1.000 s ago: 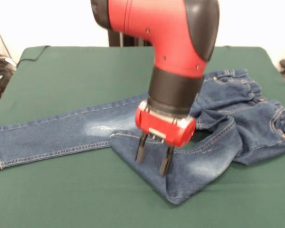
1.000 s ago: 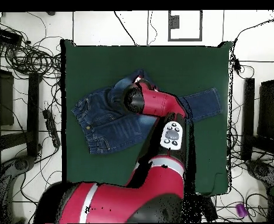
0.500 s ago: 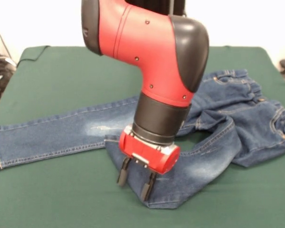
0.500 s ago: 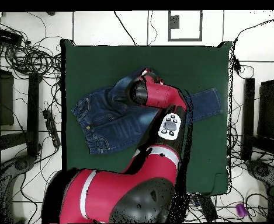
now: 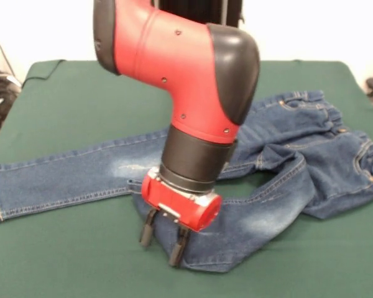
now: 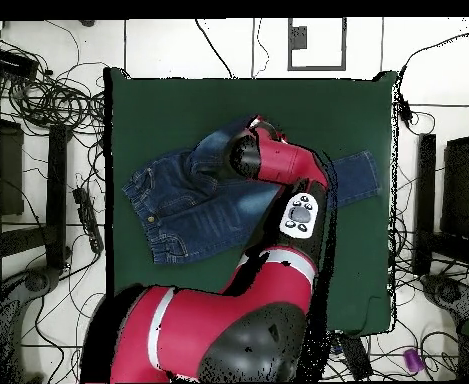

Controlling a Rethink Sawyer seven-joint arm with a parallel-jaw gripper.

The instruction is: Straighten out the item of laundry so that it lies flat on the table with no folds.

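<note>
The item of laundry [image 5: 68,177], a small pair of blue jeans, lies across the green table [image 5: 99,93]. One leg stretches flat to the left. The other leg [image 5: 261,217] is doubled over on itself near the front edge. The waistband [image 5: 308,99] is bunched at the right. My gripper [image 5: 163,243] points down at the left end of the doubled leg, with its fingers pressed into the denim and wide open. In the overhead view the arm [image 6: 278,170] covers the gripper, and the jeans [image 6: 178,205] show to its left.
Bare green cloth lies to the left and in front of the jeans. The front table edge is close below the fold. Cables [image 6: 48,95] and stands [image 6: 3,170] surround the table [image 6: 148,100] on the floor.
The gripper has moved left and toward the front edge, and the doubled leg's fold has slid left with it. The straight leg has stayed in place.
</note>
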